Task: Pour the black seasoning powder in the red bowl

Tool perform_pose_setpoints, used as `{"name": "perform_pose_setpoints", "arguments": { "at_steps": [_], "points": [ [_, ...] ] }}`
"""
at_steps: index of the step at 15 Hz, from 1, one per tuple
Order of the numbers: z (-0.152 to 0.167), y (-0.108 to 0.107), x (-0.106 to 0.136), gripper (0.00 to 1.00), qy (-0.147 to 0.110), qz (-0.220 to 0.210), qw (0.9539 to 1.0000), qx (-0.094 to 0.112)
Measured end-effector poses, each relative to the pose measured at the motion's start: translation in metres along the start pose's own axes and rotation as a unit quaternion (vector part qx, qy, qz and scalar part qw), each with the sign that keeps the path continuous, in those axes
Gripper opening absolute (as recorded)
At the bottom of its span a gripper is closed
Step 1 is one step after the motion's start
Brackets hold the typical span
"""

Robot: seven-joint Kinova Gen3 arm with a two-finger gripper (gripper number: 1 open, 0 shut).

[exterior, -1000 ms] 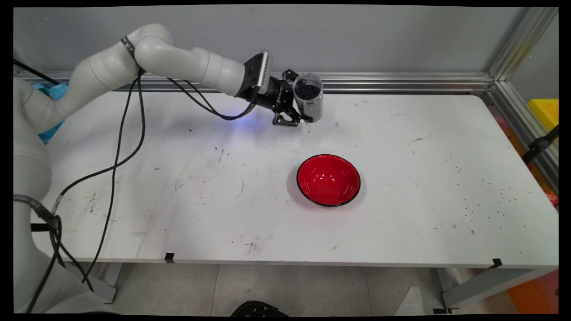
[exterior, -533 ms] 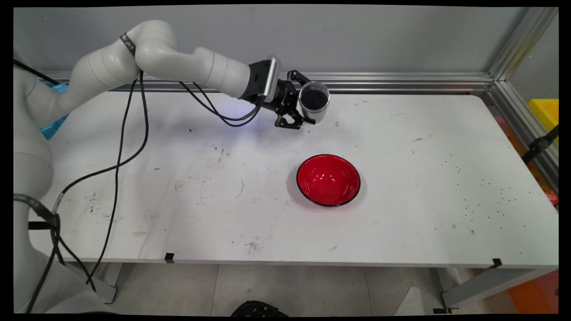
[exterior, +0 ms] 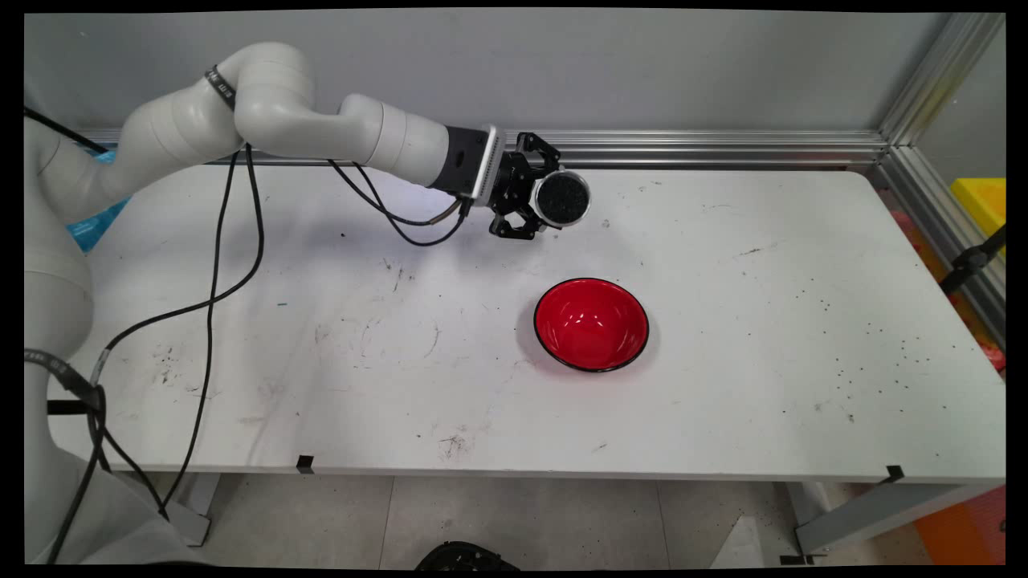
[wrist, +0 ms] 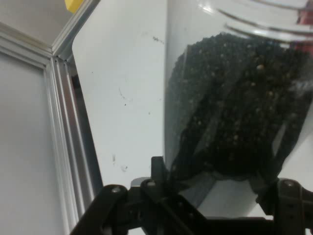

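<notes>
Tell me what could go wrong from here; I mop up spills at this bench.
The clear plastic jar of small black grains, lidless and tipped sideways in the black two-finger gripper, sits behind the red bowl, not above it, so grains may spill onto the white table. Grains pouring in could also bounce out.

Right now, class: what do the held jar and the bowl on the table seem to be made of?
Jar: probably clear plastic or glass; the dark granules inside show through its wall in the hand view.
Bowl: glossy red inside with a black rim; bright highlights suggest smooth plastic, melamine or lacquer.
</notes>
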Motion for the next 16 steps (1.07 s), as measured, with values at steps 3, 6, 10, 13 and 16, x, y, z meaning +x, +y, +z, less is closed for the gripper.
{"name": "perform_pose_setpoints", "arguments": {
  "at_steps": [3, 6, 10, 13, 16],
  "points": [
    [-0.001, 0.002, 0.001, 0.0, -0.01, 0.043, 0.999, 0.012],
    [-0.001, 0.002, 0.001, 0.0, -0.019, 0.083, 0.9959, 0.03],
    [0.004, 0.002, 0.004, 0.0, -0.027, 0.128, 0.99, 0.054],
    [0.009, 0.003, 0.008, 0.0, -0.031, 0.151, 0.9857, 0.069],
    [0.016, 0.007, 0.013, 0.0, -0.034, 0.171, 0.9814, 0.081]
  ]
}}
